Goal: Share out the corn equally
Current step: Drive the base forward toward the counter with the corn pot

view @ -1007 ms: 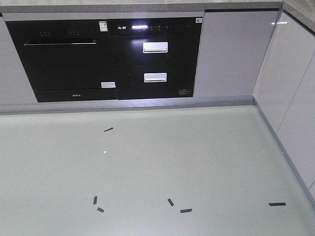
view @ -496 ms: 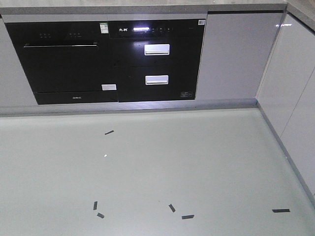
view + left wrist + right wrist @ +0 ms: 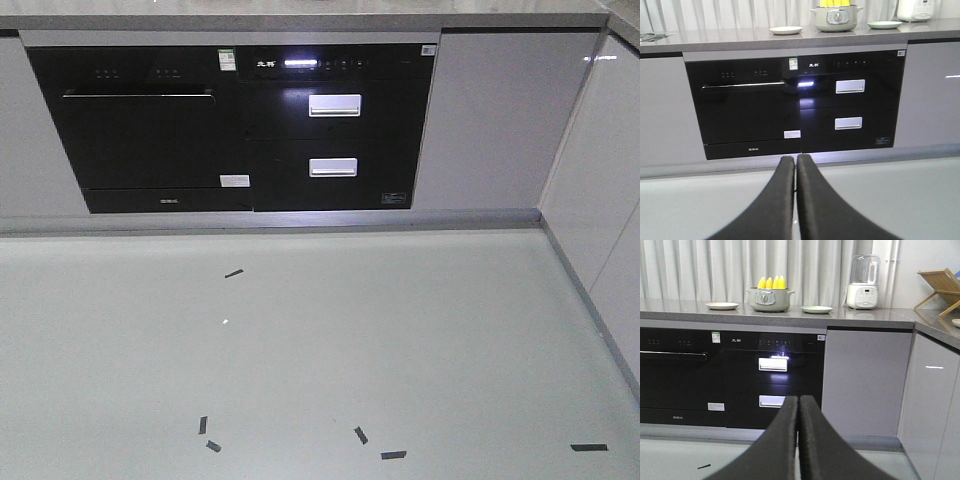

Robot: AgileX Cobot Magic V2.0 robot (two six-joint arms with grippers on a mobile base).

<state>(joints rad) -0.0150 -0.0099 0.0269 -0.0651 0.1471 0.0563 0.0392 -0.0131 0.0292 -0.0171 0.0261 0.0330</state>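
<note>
Several yellow corn cobs (image 3: 772, 282) stand upright in a grey-green pot (image 3: 769, 299) on the far counter, beyond both grippers. A pale plate (image 3: 722, 305) lies left of the pot and a green plate (image 3: 816, 309) lies right of it. The left wrist view shows the same corn (image 3: 834, 3), cut off by the top edge, in the pot (image 3: 836, 19), between the two plates (image 3: 785, 30) (image 3: 884, 24). My left gripper (image 3: 795, 159) and right gripper (image 3: 799, 399) are both shut on nothing, at about counter height. The front view shows no corn.
A black oven (image 3: 150, 130) and a drawer unit (image 3: 335, 135) fill the cabinet front below the counter. Black tape marks (image 3: 234, 273) dot the pale floor. Grey cabinets (image 3: 610, 180) close the right side. A blender (image 3: 863, 281) and a wooden rack (image 3: 940, 285) stand on the counter.
In the front view the cabinet front has shifted right and slightly down, and the floor tape marks have slid down. The camera has moved relative to the counter.
</note>
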